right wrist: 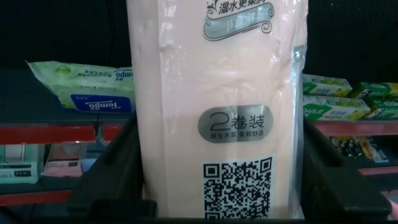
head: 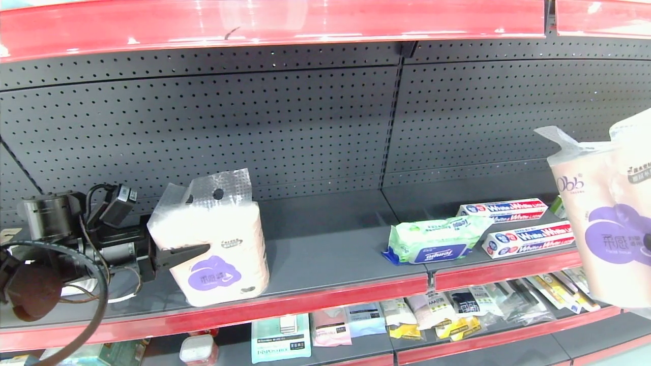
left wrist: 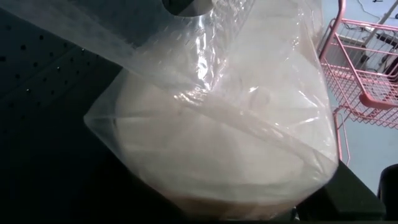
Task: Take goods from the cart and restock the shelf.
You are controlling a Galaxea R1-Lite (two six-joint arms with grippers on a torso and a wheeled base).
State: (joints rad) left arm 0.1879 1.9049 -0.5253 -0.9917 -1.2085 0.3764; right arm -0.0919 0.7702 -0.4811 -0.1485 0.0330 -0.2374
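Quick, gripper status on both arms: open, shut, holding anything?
Left gripper: closed on the left tissue pack, which stands on the shelf.
Right gripper: closed on the right tissue pack, held up off the shelf.

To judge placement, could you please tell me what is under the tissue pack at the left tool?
The tissue pack, gripped by the left tool, seems to stand on the grey shelf board near its red front edge. The pack's base hides whether it fully touches.
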